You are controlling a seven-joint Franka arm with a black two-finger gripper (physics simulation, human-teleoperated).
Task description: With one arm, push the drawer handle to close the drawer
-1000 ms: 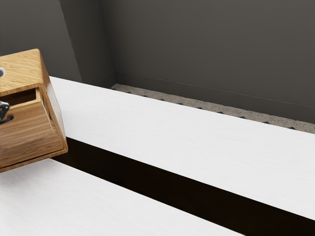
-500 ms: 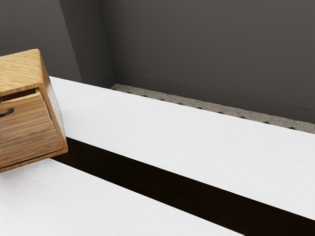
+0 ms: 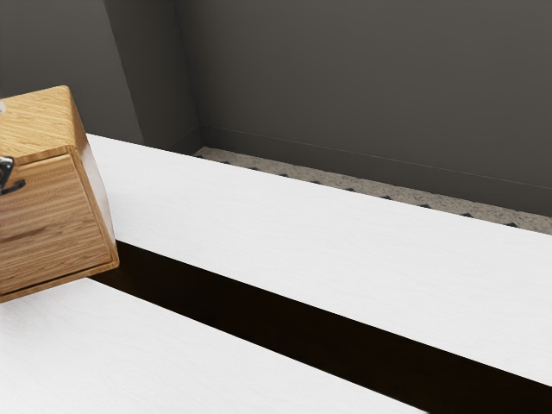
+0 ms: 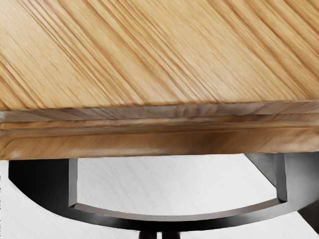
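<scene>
1 wooden cabinet (image 3: 43,121) | 1 drawer (image 3: 52,224) – shut | 1 handle (image 3: 18,185) – black, curved

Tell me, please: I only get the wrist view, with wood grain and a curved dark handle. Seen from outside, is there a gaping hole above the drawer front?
Observer: No. In the exterior view no dark opening shows above the drawer front; it looks closed, or very nearly.

Operator: Lovely! And what's the room like behind all this?

Observer: There's a plain, dark grey wall.

Operator: Does the white table run right up to it?

Observer: Doesn't look like it: a strip of speckled floor shows between the white table and the wall.
</scene>
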